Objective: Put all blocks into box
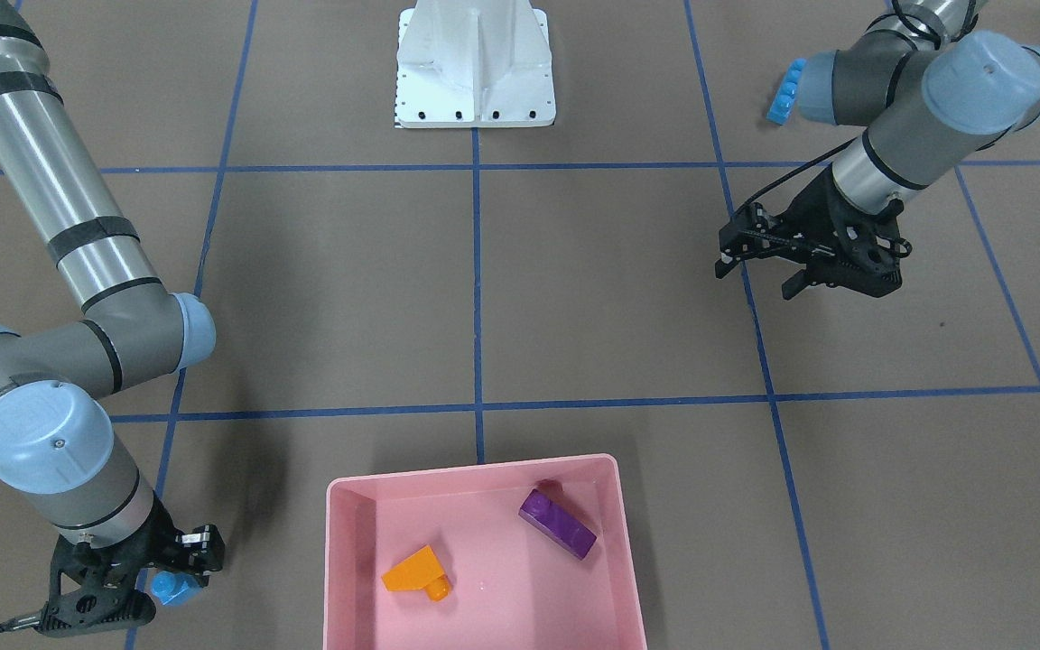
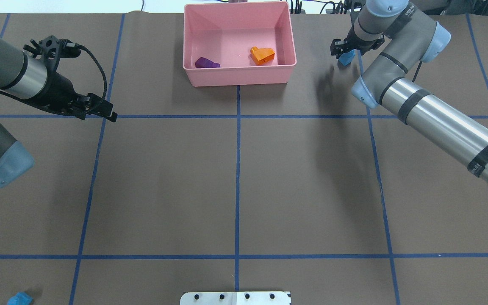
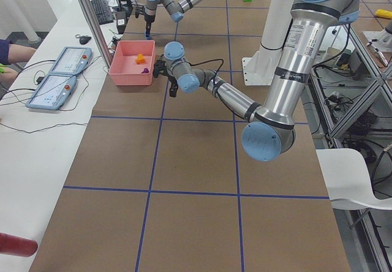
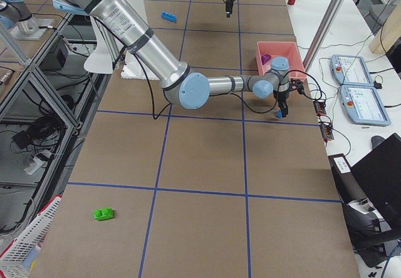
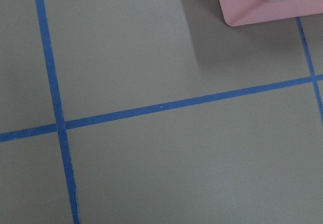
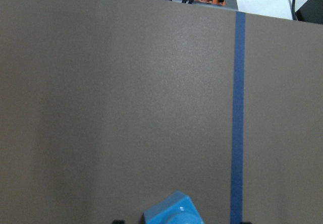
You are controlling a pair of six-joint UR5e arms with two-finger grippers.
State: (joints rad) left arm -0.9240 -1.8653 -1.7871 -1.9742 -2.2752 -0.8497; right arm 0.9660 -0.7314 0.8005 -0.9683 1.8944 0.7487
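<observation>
The pink box [image 1: 339, 560] stands at the table's far edge and shows in the overhead view [image 2: 239, 78]. An orange sloped block [image 1: 416, 571] and a purple block [image 1: 558, 524] lie inside it. My right gripper [image 1: 168, 582] is beside the box, closing on the small blue block [image 1: 172, 589], which shows at the bottom of the right wrist view [image 6: 171, 213]. My left gripper [image 1: 755, 275] is open and empty over bare table, well apart from the box. The long blue block [image 1: 784, 92] lies behind the left arm, near the robot's base. The green block [image 4: 103, 213] lies far off on the right.
The white metal base [image 1: 475, 72] stands at the robot's side of the table. Blue tape lines cross the brown table top. The left wrist view shows a corner of the box [image 5: 252, 7]. Operator consoles [image 3: 58, 79] sit on a side bench beyond the box.
</observation>
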